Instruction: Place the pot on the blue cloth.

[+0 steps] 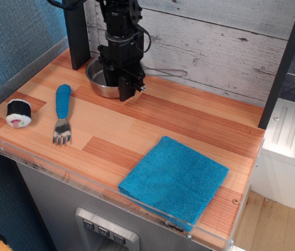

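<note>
The pot (98,79), a shiny shallow steel pan, sits at the back left of the wooden table by the plank wall, its thin wire handle (169,72) pointing right. My black gripper (119,87) stands upright over the pot's front right rim, one finger inside the bowl and one outside. The jaws are drawn in on the rim, and the pot rests on the table. The blue cloth (174,180), a teal terry towel, lies flat near the front right edge, far from the gripper.
A blue-handled fork (62,107) and a sushi-roll toy (18,113) lie at the left. A black post (77,36) stands behind the pot. A clear acrylic lip (84,180) runs along the front edge. Bare wood (178,117) lies between pot and cloth.
</note>
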You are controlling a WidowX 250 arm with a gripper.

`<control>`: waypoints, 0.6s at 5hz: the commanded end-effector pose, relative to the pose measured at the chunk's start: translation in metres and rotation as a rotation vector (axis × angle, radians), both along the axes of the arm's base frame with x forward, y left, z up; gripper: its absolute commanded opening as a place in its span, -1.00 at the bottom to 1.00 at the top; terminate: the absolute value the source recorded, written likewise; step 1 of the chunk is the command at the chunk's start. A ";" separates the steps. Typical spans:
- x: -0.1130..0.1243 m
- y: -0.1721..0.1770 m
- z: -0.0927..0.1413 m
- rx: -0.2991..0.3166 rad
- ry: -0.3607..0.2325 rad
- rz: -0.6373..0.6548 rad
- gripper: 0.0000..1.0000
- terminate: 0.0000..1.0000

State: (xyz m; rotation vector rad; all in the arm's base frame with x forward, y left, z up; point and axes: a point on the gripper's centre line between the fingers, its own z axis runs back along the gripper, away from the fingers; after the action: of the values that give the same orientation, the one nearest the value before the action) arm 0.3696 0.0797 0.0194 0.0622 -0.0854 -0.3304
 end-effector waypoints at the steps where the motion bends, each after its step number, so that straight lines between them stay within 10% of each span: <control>1: 0.006 0.006 0.031 0.026 -0.069 0.004 -1.00 -1.00; 3: 0.002 -0.001 0.034 0.028 -0.051 -0.017 -1.00 -1.00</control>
State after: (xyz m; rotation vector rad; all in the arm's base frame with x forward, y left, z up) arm 0.3609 0.0774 0.0247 0.0640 -0.0486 -0.3532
